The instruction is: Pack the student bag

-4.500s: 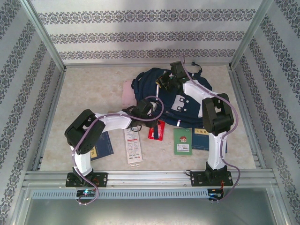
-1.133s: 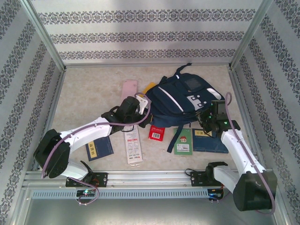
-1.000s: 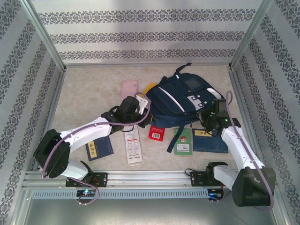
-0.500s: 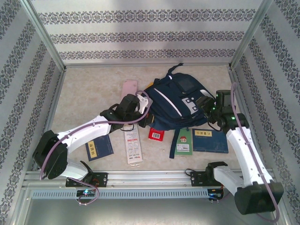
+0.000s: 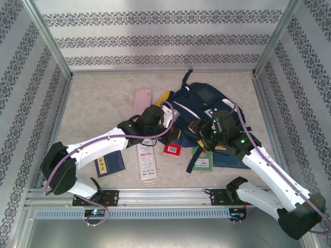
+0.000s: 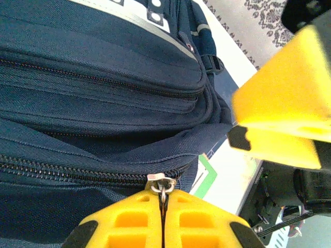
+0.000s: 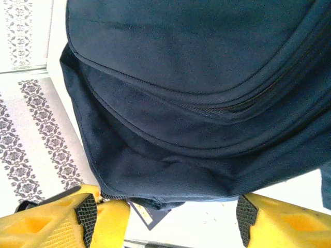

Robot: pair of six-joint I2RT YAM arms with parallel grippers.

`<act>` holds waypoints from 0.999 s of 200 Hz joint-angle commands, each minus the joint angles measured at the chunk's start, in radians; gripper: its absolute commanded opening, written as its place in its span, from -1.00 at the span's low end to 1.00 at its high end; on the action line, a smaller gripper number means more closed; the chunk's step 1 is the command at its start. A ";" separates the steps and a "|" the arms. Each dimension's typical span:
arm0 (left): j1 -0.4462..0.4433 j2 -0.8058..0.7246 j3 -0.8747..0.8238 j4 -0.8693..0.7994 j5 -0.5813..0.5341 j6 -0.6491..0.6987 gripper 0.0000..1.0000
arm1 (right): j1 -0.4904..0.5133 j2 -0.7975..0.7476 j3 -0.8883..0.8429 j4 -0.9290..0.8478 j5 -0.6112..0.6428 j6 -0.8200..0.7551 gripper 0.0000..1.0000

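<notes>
1. Student bag (image 5: 199, 111) lies mid-desk (image 5: 98, 98) between both arms, with books (image 5: 201, 155) near its front edge.
2. Left pincer (image 6: 163, 199) is clenched on the bag's zipper pull (image 6: 162, 182).
3. Right pincer (image 7: 168, 212) is released, fingers wide apart just beside the bag's navy fabric.

Could not read the print on the white card (image 5: 147, 163) left of the student bag (image 5: 204, 101), nor on the green book (image 5: 201, 163) at its near edge, under the right arm (image 5: 235, 144) and a strap (image 5: 190, 163). Could not see the lower end of the zip pull (image 6: 162, 182), pinched inside the closed left gripper (image 6: 163, 201). Saw the bag cut off top and right in the right wrist view.
</notes>
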 commanded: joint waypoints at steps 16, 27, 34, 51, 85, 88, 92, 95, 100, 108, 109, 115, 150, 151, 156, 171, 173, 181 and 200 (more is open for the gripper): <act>-0.040 -0.010 0.059 0.055 0.021 -0.015 -1.00 | 0.013 0.038 -0.018 0.068 0.096 0.088 0.46; -0.045 -0.012 0.061 0.054 0.022 -0.014 -1.00 | 0.014 0.050 -0.030 0.088 0.116 0.102 0.46; -0.049 -0.014 0.060 0.055 0.023 -0.014 -1.00 | 0.014 0.058 -0.036 0.098 0.125 0.110 0.46; -0.060 -0.016 0.058 0.058 0.025 -0.011 -1.00 | 0.019 0.094 -0.033 0.105 0.140 0.128 0.44; -0.078 -0.008 0.070 0.051 0.026 -0.003 -1.00 | 0.054 0.147 0.007 0.072 0.209 0.129 0.36; -0.080 -0.008 0.069 0.051 0.024 0.000 -1.00 | 0.055 0.149 0.011 0.066 0.220 0.127 0.34; -0.082 -0.008 0.070 0.050 0.022 0.000 -1.00 | 0.058 0.150 0.013 0.058 0.233 0.126 0.31; -0.083 -0.008 0.071 0.048 0.020 0.002 -1.00 | 0.059 0.151 0.013 0.052 0.243 0.124 0.28; -0.084 -0.009 0.069 0.047 0.017 0.003 -1.00 | 0.060 0.147 0.013 0.044 0.260 0.124 0.23; -0.085 -0.010 0.070 0.047 0.015 0.004 -1.00 | 0.061 0.140 0.012 0.023 0.292 0.128 0.15; -0.085 -0.010 0.070 0.048 0.015 0.003 -1.00 | 0.061 0.139 0.011 0.020 0.296 0.129 0.14; -0.085 -0.012 0.066 0.052 0.014 0.002 -1.00 | 0.062 0.126 0.006 0.009 0.319 0.136 0.04; -0.093 -0.014 0.053 0.071 0.027 0.001 -1.00 | 0.039 0.079 -0.030 0.021 0.364 0.130 -0.43; -0.093 -0.013 0.052 0.073 0.027 0.001 -1.00 | 0.038 0.080 -0.029 0.021 0.364 0.129 -0.44; -0.095 -0.013 0.050 0.074 0.028 0.003 -1.00 | 0.033 0.080 -0.027 0.016 0.364 0.126 -0.48; -0.103 -0.008 0.047 0.072 0.023 0.005 -1.00 | 0.021 0.083 -0.024 -0.003 0.375 0.124 -0.60; -0.103 -0.008 0.045 0.070 0.022 0.005 -1.00 | 0.020 0.083 -0.022 -0.008 0.376 0.124 -0.62; -0.105 -0.007 0.043 0.069 0.020 0.007 -1.00 | 0.014 0.080 -0.019 -0.024 0.381 0.122 -0.72; -0.114 -0.001 0.037 0.070 0.033 0.010 -1.00 | -0.008 0.062 -0.016 -0.048 0.392 0.103 -0.87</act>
